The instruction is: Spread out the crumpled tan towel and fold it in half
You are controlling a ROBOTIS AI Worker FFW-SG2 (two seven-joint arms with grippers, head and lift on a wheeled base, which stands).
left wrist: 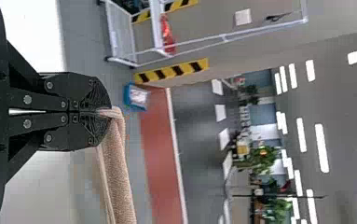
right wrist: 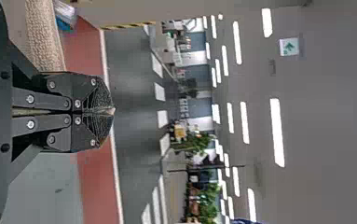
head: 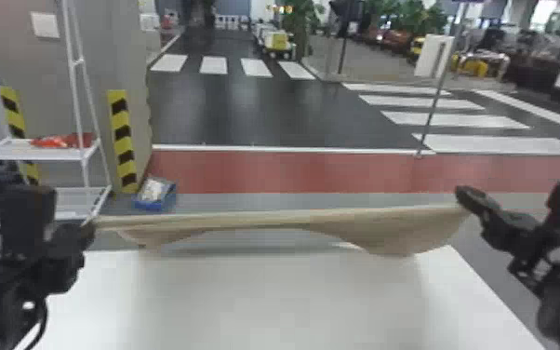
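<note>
Left claw (head: 87,225): we see it at the left, clenched on one end of the towel (head: 393,228); in the left wrist view the cloth comes out from between its fingertips and hangs down in a narrow, rolled-looking strip.
Right claw (head: 466,198): we have it closed on the opposite end, with just a scrap of tan at its tips in the right wrist view.
Tan towel: held up between both claws, over the far part of the desk (head: 265,302) — its upper edge nearly straight, its lower edge drooping in two lobes, the right one larger. We cannot tell whether they touch the desktop.
Blue box (head: 146,203): on the floor beyond the desk, near the striped pillar (head: 137,116).
White rack (head: 32,157): at our left, something red (head: 63,140) on its shelf.
</note>
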